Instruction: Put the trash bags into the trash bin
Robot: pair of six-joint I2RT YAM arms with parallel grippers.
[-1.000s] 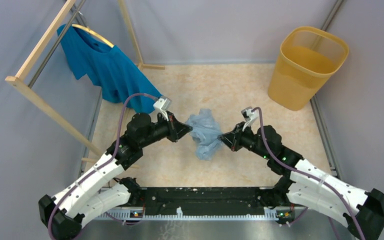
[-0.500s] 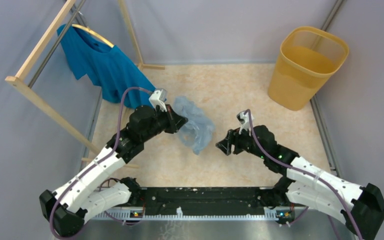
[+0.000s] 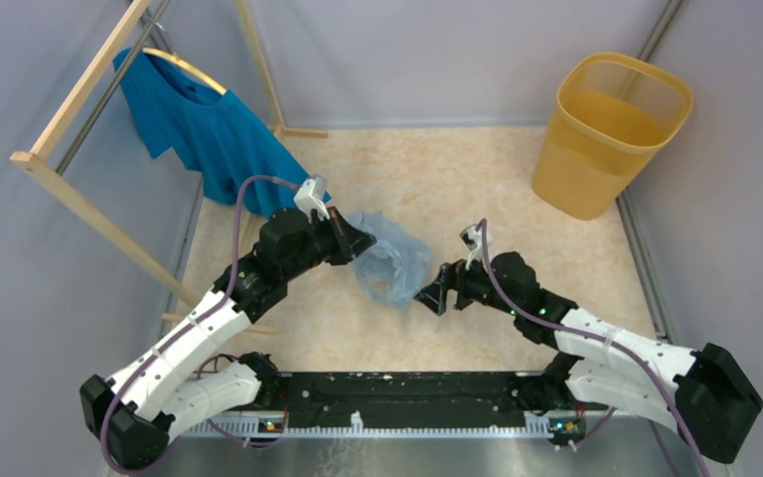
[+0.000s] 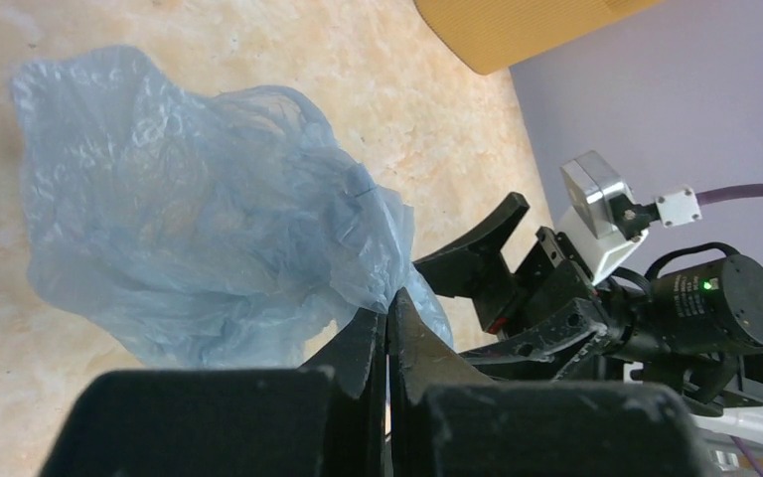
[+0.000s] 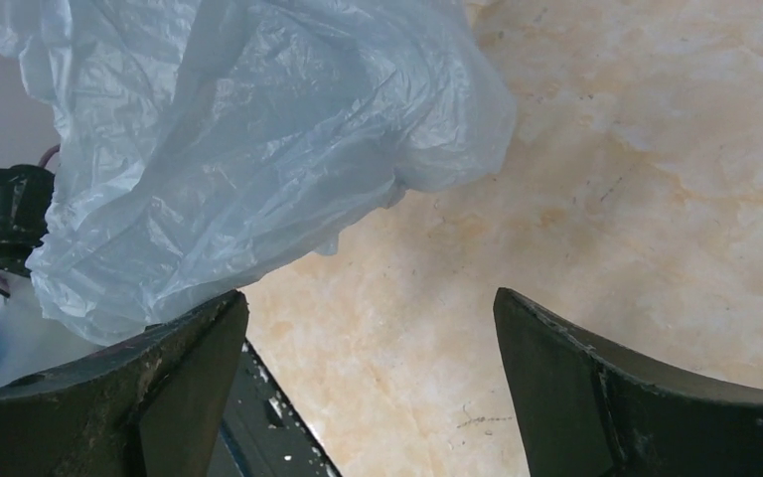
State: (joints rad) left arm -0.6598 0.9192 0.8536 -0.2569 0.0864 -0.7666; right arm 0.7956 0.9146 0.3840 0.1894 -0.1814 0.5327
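Note:
The trash bag [image 3: 389, 266], a crinkly pale grey-blue film, hangs puffed out over the middle of the floor. My left gripper [image 3: 363, 241] is shut on its edge; in the left wrist view the film [image 4: 209, 238] bunches out from the closed tips of that gripper [image 4: 389, 303]. My right gripper [image 3: 427, 296] stands open just right of the bag's lower edge. In the right wrist view the bag [image 5: 258, 129] hangs above and left of the right gripper [image 5: 368, 296], with only bare floor between the fingers. The yellow-orange trash bin [image 3: 606, 149] stands at the far right corner.
A bright blue T-shirt [image 3: 209, 129] hangs on a hanger from a wooden rack [image 3: 70, 189] at the far left. Grey walls close in the floor on three sides. The black base rail [image 3: 407, 393] runs along the near edge.
My right gripper let go of the bag, opened wide and slid down and left to the bag's lower edge. My left gripper kept its hold, and the bag puffed open beside it.

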